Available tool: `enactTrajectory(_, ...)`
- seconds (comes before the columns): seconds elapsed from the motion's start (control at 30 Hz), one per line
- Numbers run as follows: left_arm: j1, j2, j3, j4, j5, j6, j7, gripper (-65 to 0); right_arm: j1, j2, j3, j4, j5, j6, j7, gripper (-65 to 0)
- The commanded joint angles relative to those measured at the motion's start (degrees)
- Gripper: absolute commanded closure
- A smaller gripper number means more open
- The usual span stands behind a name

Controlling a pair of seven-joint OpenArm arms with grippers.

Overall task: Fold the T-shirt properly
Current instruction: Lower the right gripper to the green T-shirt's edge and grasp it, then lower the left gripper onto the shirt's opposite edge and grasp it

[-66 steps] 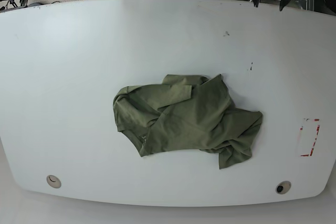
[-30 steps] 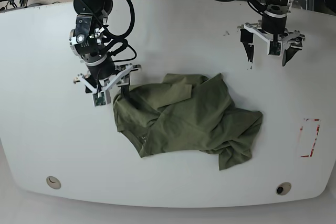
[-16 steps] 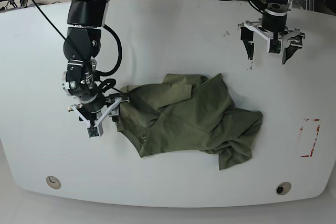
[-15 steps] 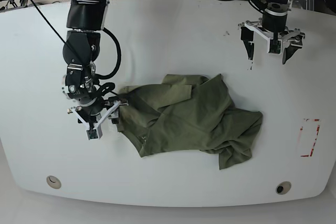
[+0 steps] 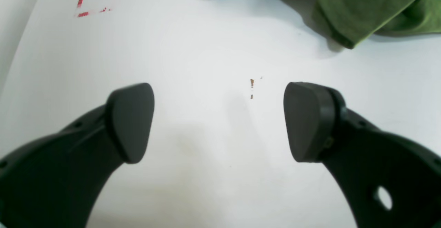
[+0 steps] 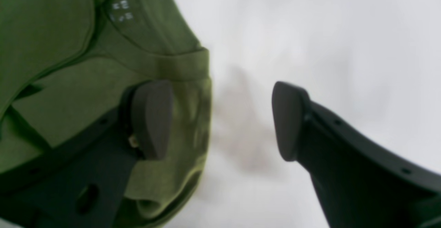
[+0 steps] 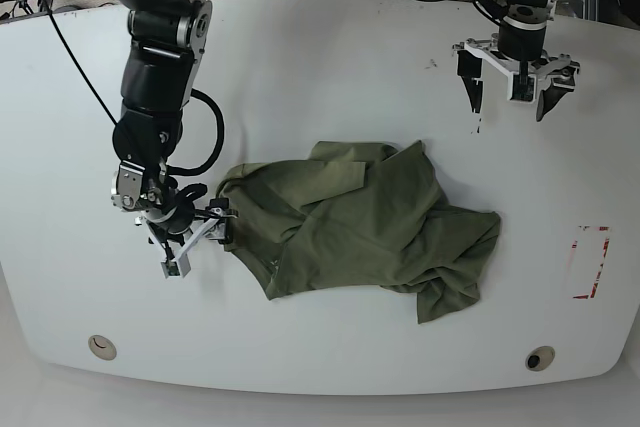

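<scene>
We see the crumpled T-shirt lying mid-surface, its long axis side to side, and our right end effector, spread wide, straddles its side edge, while the left end effector hangs wide and empty, well apart.

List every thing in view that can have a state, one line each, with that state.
T-shirt: crumpled in a loose heap on the table, not folded, collar edge lying between the right pincer's fingers.
Right pincer: open, straddling the T-shirt's edge, one finger over the cloth, the other over bare table.
Left pincer: wide open, empty, over bare table, apart from the T-shirt.
Table: white, with a red-marked rectangle near one end.
</scene>
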Motion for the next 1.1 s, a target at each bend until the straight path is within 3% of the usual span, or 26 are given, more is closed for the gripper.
enactTrajectory(0.0,0.2,-0.3,-0.1,1.0,-0.2,0.3,-1.5,-55.4,1.9,0.2,0.1,-1.3,0.7,1.1,3.2,-42.3)
enactTrajectory(0.33,0.2,-0.3,-0.1,1.0,-0.2,0.3,-1.5,-55.4,1.9,-1.6,0.0,-7.5,0.7,1.2,8.1,-42.3)
enactTrajectory(0.63,-0.3,-0.3,-0.2,0.9,-0.3,0.3,-1.5,-55.7,1.9,-4.2,-0.1,-7.7,0.2,1.1,8.3,-42.0)
enactTrajectory(0.73,-0.6,-0.2,-1.4,0.9,-0.4,0.4,-1.5,-56.0,1.9,-4.2,-0.1,-7.7,0.5,1.0,8.4,-31.2)
enactTrajectory(0.87,-3.6,3.0,-4.8,0.8,-0.3,0.3,-1.4,-56.1,2.3,-4.2,-0.1,-7.7,0.1,1.0,8.5,-1.9)
enactTrajectory(0.97,-6.2,4.0,-5.7,0.8,-0.3,0.3,0.5,-56.2,2.5,-4.0,-0.2,-7.6,0.1,1.0,8.3,-0.3)
enactTrajectory(1.07,-9.9,4.2,-5.7,0.8,-0.3,0.3,6.1,-56.2,2.1,-3.8,-0.2,-5.9,0.3,1.2,8.1,0.0)
